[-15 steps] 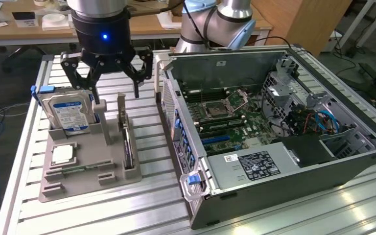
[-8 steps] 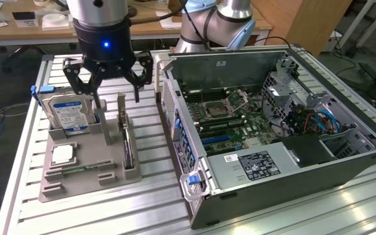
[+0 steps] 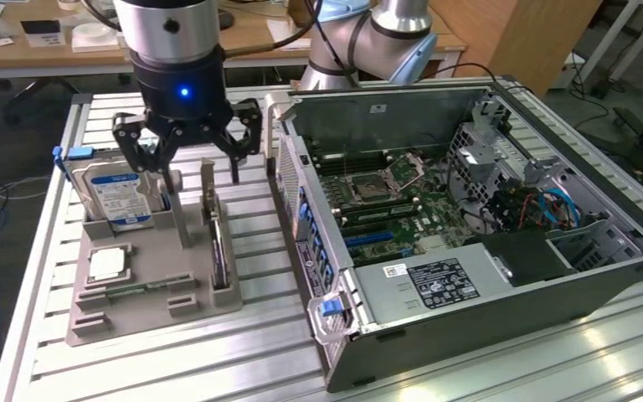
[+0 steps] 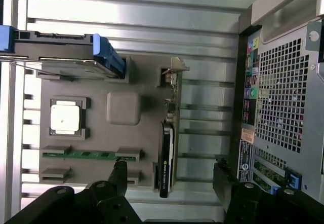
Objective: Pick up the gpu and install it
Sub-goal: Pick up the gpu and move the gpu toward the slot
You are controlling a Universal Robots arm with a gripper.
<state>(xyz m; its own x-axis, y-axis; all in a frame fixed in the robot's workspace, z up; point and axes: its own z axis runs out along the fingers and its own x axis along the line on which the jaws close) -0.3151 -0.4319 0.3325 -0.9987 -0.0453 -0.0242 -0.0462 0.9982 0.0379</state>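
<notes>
I see the tool (image 3: 192, 166) open, its fingers spread wide and hanging over the grey holder (image 3: 148, 311) without touching anything. In the wrist view the fingers (image 4: 119, 174) straddle the gpu (image 4: 166, 155). The gpu (image 3: 217, 230) stands on edge in the holder's slot, on the side towards the open computer case (image 3: 545, 276). The hard drive (image 3: 120, 197) sits upright beside it, all on the slatted surface (image 3: 265, 356)

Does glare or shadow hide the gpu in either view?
No. Exterior view: glare streaks the table near the case, away from the gpu in its grey holder. Wrist view: the table is bright, the gpu dark against the holder.
</notes>
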